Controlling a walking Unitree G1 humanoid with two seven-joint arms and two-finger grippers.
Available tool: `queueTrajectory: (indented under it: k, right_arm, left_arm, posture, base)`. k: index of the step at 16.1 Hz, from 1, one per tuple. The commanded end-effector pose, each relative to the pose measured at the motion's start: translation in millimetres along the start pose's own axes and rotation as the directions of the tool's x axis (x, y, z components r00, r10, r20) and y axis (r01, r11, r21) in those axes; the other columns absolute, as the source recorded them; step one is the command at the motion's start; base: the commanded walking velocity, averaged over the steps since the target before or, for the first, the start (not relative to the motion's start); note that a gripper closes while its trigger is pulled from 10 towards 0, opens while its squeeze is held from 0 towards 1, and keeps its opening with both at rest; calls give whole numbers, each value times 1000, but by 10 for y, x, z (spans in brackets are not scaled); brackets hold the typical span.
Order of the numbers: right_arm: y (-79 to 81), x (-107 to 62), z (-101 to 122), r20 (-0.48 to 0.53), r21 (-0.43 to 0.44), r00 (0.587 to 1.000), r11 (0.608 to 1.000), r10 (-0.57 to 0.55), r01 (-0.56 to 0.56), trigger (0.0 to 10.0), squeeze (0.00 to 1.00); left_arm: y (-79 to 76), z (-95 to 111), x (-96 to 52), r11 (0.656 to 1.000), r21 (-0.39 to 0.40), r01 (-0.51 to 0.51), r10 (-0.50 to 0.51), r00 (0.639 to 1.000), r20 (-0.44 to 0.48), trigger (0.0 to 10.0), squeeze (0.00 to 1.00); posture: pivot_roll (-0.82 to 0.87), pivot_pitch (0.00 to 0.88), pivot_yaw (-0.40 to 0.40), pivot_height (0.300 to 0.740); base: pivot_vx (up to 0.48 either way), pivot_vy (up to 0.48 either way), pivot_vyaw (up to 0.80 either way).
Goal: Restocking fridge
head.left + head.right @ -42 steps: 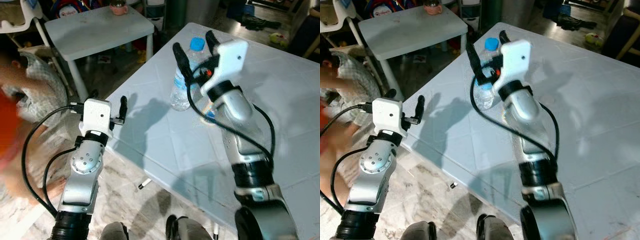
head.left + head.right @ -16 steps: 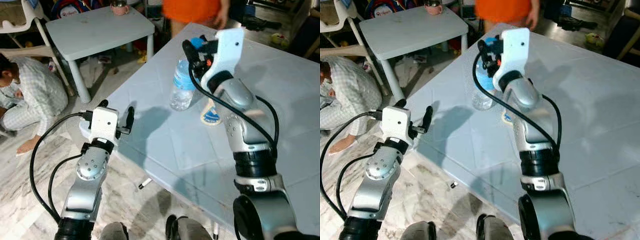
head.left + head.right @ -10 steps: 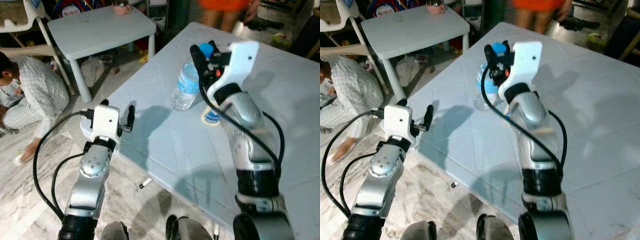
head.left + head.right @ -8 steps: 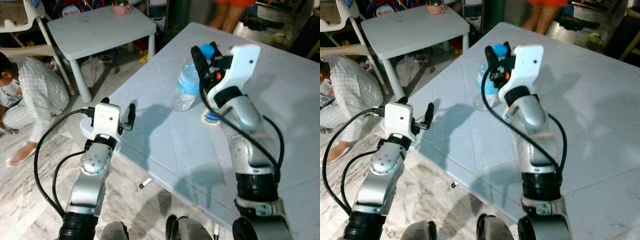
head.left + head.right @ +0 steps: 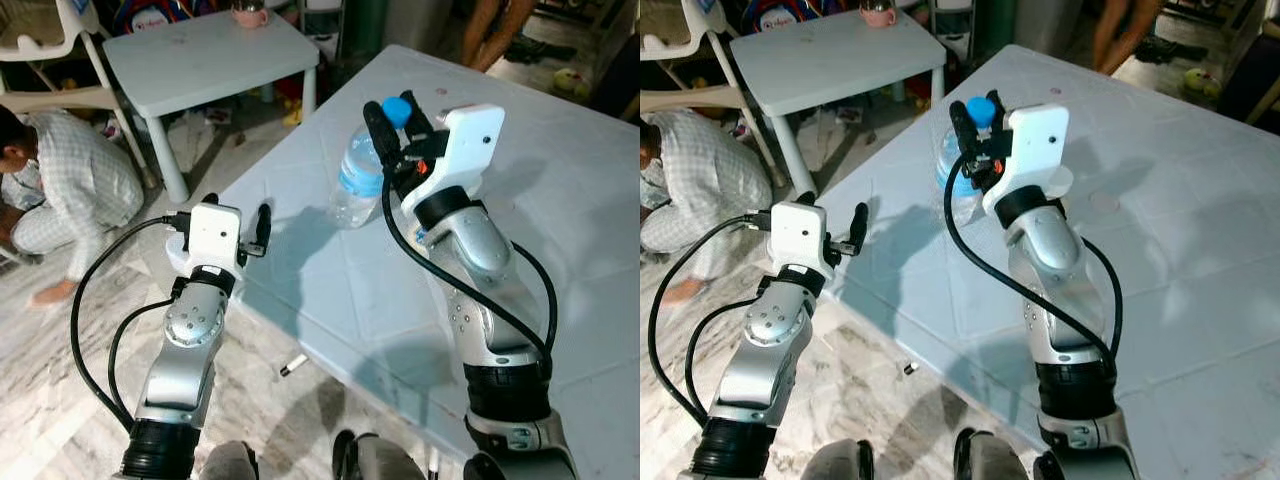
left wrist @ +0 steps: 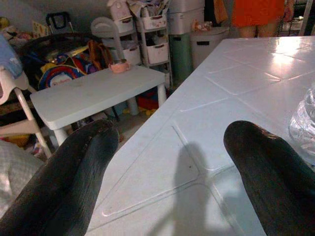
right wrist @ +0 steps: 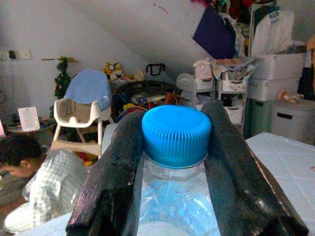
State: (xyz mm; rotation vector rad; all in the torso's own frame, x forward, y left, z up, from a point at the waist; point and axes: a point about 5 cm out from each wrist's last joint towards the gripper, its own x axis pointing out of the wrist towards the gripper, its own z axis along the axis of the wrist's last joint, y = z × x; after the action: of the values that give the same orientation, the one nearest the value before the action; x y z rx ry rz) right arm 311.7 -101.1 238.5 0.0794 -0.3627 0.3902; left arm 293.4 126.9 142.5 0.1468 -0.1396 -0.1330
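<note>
A clear water bottle (image 5: 356, 185) with a blue cap (image 7: 176, 133) stands on the big white tiled table (image 5: 560, 200), leaning a little. My right gripper (image 5: 396, 122) is up at its top. In the right wrist view both black fingers (image 7: 115, 172) press against the cap and neck from either side, so it is shut on the bottle. My left gripper (image 5: 238, 208) hovers at the table's near left edge, apart from the bottle. Its two fingers (image 6: 83, 162) are spread wide open with nothing between them.
A small white table (image 5: 200, 55) with a pink cup (image 5: 250, 12) stands at the back left, a high chair (image 5: 40, 40) beside it. A person (image 5: 70, 190) crouches on the floor to my left. Another person's legs (image 5: 495, 30) show beyond the big table.
My right gripper has settled around the bottle's cap and neck, and the bottle still leans right. The person in orange has moved off toward the back right. The left arm barely moved.
</note>
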Motion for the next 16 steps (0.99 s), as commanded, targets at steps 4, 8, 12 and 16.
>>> queueTrajectory:
  k: [4,8,12,16]
  right_arm:
    - [45,-36,33,25,-47,999,998,46,-44,10000,0]
    - [35,-89,-35,6,-57,998,997,58,-57,10000,0]
    - [65,-127,-88,-6,-75,996,993,94,-94,10000,0]
    - [65,-188,-171,-23,-99,995,990,100,-102,10000,0]
  left_arm:
    - [2,-32,0,1000,8,-10,10,1000,-8,10000,0]
    - [-4,-41,4,1000,9,-11,11,1000,-11,10000,0]
    - [6,-45,18,1000,14,-16,16,1000,-8,10000,0]
    - [108,-88,28,997,41,-62,63,998,-25,10000,0]
  posture:
    - [46,76,-25,740]
    - [43,72,-26,740]
    - [47,65,-27,740]
    - [53,60,-21,740]
  base:
    - [-263,0,800]
    - [-275,0,800]
    - [-277,0,800]
    - [-61,120,800]
